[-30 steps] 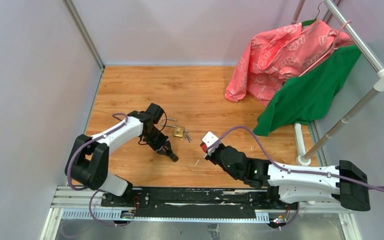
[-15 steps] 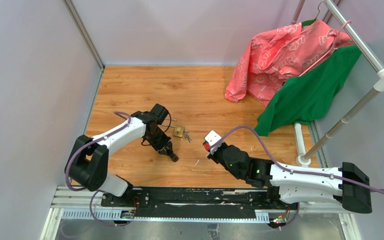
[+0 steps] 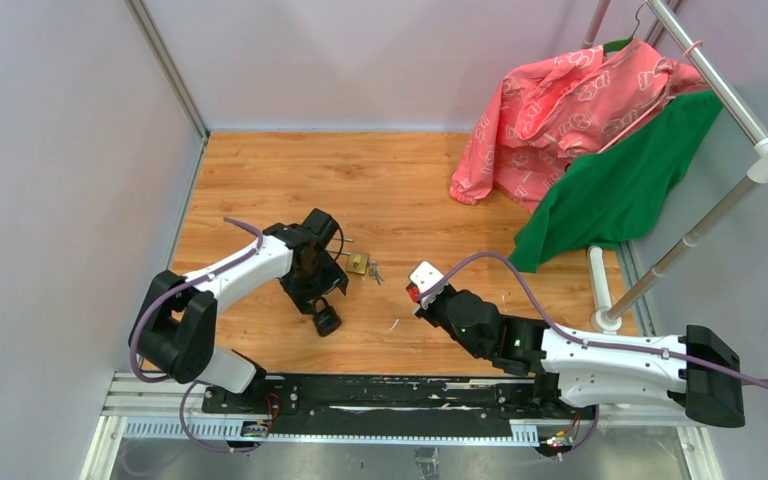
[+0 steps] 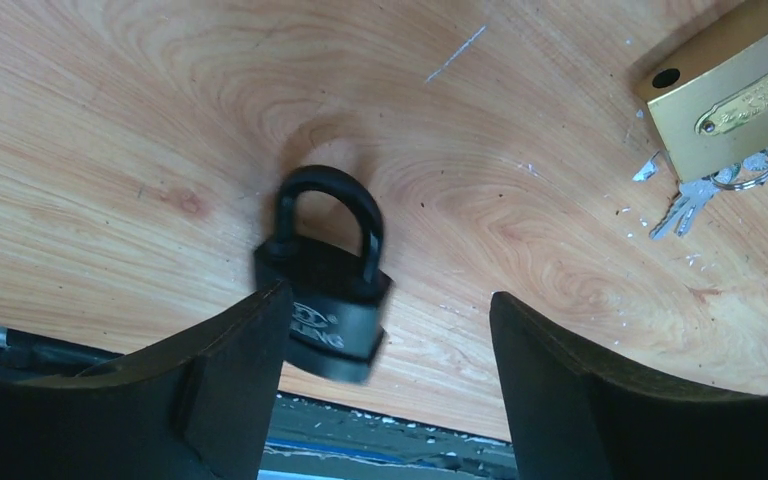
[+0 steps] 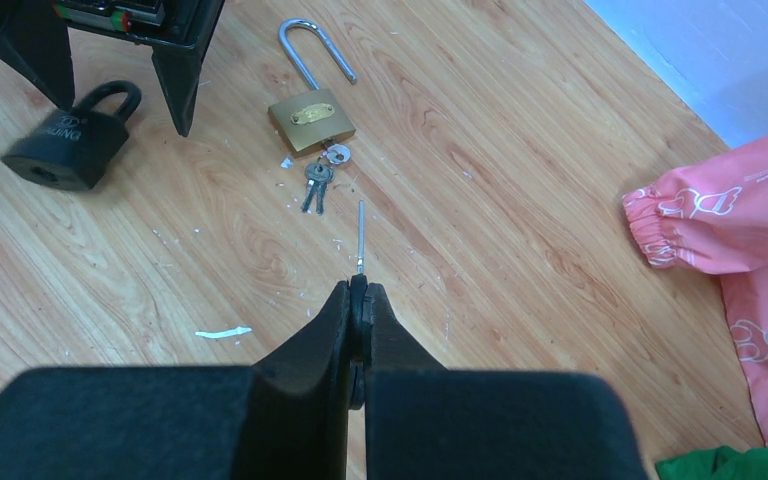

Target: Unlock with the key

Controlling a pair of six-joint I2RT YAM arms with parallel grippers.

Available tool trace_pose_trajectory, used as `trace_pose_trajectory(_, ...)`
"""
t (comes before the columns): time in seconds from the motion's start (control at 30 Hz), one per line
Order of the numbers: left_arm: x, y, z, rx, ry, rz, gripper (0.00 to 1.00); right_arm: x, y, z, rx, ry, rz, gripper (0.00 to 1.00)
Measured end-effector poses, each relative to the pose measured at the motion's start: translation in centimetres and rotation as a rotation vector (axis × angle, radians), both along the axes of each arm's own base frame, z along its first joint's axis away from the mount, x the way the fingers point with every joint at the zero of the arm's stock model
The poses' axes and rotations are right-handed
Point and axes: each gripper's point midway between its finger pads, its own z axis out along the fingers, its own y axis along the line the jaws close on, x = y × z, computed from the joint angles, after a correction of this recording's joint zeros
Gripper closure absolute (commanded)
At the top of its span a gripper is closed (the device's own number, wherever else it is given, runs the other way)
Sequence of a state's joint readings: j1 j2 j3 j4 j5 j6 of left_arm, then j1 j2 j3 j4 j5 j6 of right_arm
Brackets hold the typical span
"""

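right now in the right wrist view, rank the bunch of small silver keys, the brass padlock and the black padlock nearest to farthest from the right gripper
From the right gripper, shut on a thin metal key:
1. bunch of small silver keys, just ahead
2. brass padlock, beyond the keys
3. black padlock, far left

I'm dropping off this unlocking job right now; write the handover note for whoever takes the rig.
Left gripper: jaws open over the black padlock, which lies on the table, not gripped.
Right gripper: shut on a thin key, blade pointing out past the tips.
Brass padlock: on the table near the black one, shackle open, a key bunch at its base.
Done: brass padlock looks unlocked.
Left: the black padlock's shackle looks closed; probably steady it with the left gripper and bring the held key to its keyhole.
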State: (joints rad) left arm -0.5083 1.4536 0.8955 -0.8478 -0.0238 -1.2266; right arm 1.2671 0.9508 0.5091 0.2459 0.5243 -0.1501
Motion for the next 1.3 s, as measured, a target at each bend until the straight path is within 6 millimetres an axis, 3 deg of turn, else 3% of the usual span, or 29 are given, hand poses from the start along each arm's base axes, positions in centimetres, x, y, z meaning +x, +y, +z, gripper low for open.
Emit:
trace_pose_trajectory(0.33,0.7,1.0,0.7,0.07,-0.067,-0.058,0.24,-0.1,-0.2,0.6,0.017,-0.006,0.002,1.0)
trace_pose_trajectory(0.5,1.3,3.2,3.1,0.149,-0.224,-0.111,0.19,-0.8,0.4,0.9,0.035,0.006,0.057,1.0)
trace_pose_trajectory(0.63,0.6,5.3,4.1,0.211,-0.307,-0.148,0.14,-2.4,1.8,0.4,0.063,0.05,0.168,1.0)
trace_pose_trajectory(0.9,-2.1,6.9,1.0,0.277,-0.224,-0.228,0.12,-4.0,2.7,-0.8,0.105,0.128,0.244,1.0)
trace_pose_trajectory(1.3,-2.9,4.8,-1.2,0.295,-0.168,-0.334,0.14,-4.4,2.4,-0.9,0.137,0.154,0.246,1.0)
